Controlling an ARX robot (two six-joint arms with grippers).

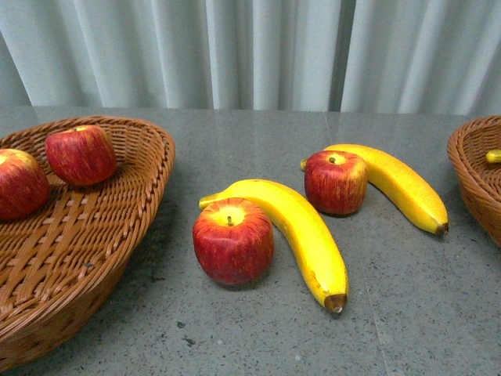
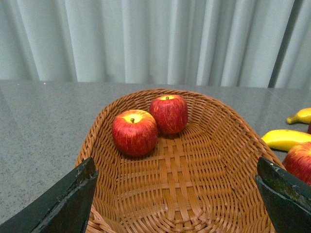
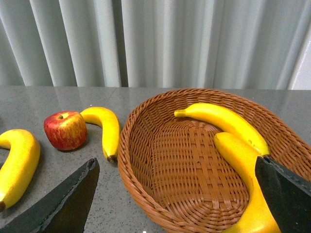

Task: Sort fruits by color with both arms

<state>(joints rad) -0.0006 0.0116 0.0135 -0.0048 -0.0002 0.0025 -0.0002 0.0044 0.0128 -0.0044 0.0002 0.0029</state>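
In the front view two red apples [image 1: 233, 240] [image 1: 336, 182] sit on the grey table, each beside a yellow banana [image 1: 301, 231] [image 1: 403, 186]. Two more apples [image 1: 81, 153] [image 1: 19, 182] lie in the left wicker basket [image 1: 117, 211]. Neither arm shows in the front view. My left gripper [image 2: 177, 194] is open and empty above that basket, over its two apples [image 2: 134, 132] [image 2: 169, 113]. My right gripper [image 3: 177, 194] is open and empty above the right basket [image 3: 146, 160], which holds two bananas [image 3: 223, 121] [image 3: 245, 170].
The right basket's rim [image 1: 470, 168] shows at the front view's right edge with a banana tip [image 1: 492, 156] inside. A grey-white curtain [image 1: 250, 51] hangs behind the table. In the right wrist view an apple [image 3: 65, 130] and two bananas [image 3: 106, 128] [image 3: 18, 162] lie outside the basket.
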